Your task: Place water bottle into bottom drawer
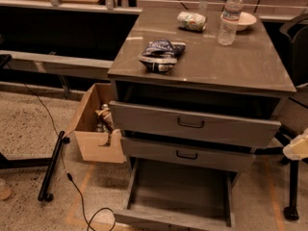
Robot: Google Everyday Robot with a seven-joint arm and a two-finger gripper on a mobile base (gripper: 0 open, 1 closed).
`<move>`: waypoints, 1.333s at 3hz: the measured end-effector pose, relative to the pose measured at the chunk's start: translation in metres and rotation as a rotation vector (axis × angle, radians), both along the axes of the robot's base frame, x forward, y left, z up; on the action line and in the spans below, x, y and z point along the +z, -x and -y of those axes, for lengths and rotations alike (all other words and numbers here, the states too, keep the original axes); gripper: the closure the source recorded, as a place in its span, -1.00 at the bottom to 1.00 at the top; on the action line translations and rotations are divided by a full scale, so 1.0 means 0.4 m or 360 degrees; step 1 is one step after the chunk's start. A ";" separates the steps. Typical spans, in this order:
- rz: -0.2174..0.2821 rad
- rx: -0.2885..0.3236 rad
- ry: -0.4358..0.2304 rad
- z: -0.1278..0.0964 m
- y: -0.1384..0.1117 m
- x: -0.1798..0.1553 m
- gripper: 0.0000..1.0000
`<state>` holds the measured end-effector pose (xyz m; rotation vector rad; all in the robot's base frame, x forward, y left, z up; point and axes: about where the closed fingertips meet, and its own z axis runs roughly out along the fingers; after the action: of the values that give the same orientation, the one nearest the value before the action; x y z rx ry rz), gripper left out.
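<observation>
The water bottle, clear with a white cap, stands upright at the back right of the grey cabinet top. The bottom drawer is pulled out wide below, and its grey floor is bare. Only a pale part of my gripper shows, at the right edge of the view beside the middle drawers. It is nearer the camera than the bottle, to its right, and holds nothing that I can see.
A crushed green-white can, a white bowl and a dark snack bag lie on the cabinet top. The two upper drawers stand partly open. A cardboard box sits left of the cabinet, with cables and a black bar on the floor.
</observation>
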<state>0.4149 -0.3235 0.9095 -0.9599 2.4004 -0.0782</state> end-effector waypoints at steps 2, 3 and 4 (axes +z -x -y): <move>0.0483 -0.0312 -0.0258 0.148 -0.143 0.030 -1.00; 0.0875 -0.0381 -0.0294 0.226 -0.327 0.132 -1.00; 0.1069 -0.0401 -0.0295 0.286 -0.471 0.210 -1.00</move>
<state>0.6033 -0.4380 0.9934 -0.4407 1.8454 -0.2272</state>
